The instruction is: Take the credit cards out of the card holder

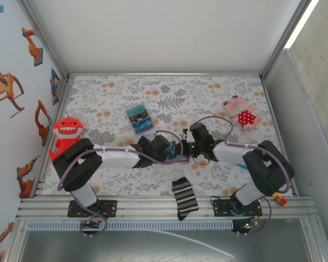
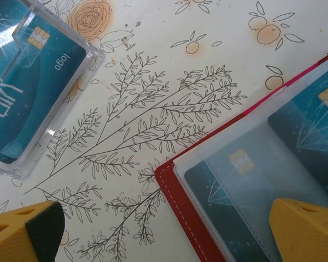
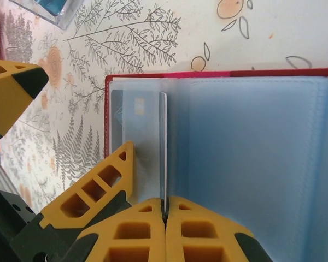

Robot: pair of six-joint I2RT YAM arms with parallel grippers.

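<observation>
Right gripper point(image 3: 165, 215) pinched tight on a credit card point(image 3: 163, 147) standing edge-up from the open card holder point(image 3: 208, 73), left gripper point(image 2: 164, 232) gaping empty over its corner, one teal card point(image 2: 229, 185) pocketed inside, clear card box point(image 2: 22, 164) nearby.

Your floral table point(image 1: 218, 93) bears the open card holder point(image 2: 181, 210), a clear card box point(image 1: 139, 118), a red plush point(image 1: 67, 131), a pink plush point(image 1: 240, 113) and a striped sock point(image 1: 185, 197).

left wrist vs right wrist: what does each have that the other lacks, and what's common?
Left wrist: one teal card face-up, chip visible, under a clear pocket of the card holder. Right wrist: right gripper shut on a thin upright sheet, card or pocket leaf unclear. Both: card holder, clear card box, floral cloth, open left gripper.
</observation>
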